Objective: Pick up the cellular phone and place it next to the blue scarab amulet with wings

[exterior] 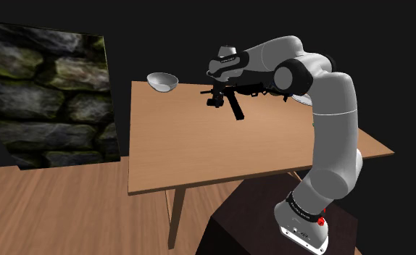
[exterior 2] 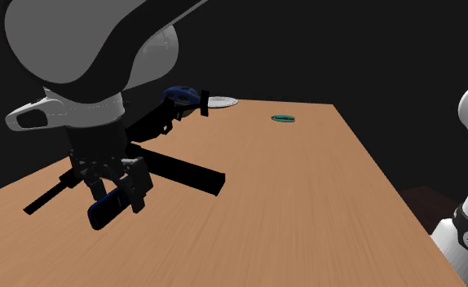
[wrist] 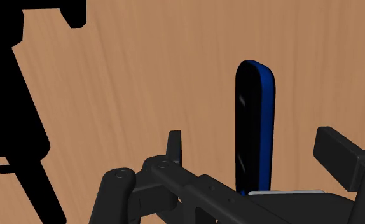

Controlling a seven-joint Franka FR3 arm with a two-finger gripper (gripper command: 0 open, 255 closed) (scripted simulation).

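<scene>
Inside the tool [exterior 2: 120, 198], the cellular phone [wrist: 254, 121] hangs, seemingly clasped.

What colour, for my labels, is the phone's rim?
The phone has a blue rim around a black face; clearest in the wrist view.

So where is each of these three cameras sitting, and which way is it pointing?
Shoulder view: beside and slightly behind the stand, looking down over the table; the whole white arm shows.
Second exterior view: close above the table by the gripper, facing along it toward the amulet; arm links show overhead and at its right.
Wrist view: on the hand, looking along the gripper at the cellular phone.
Shared: second exterior and wrist views both show gripper and cellular phone.
</scene>
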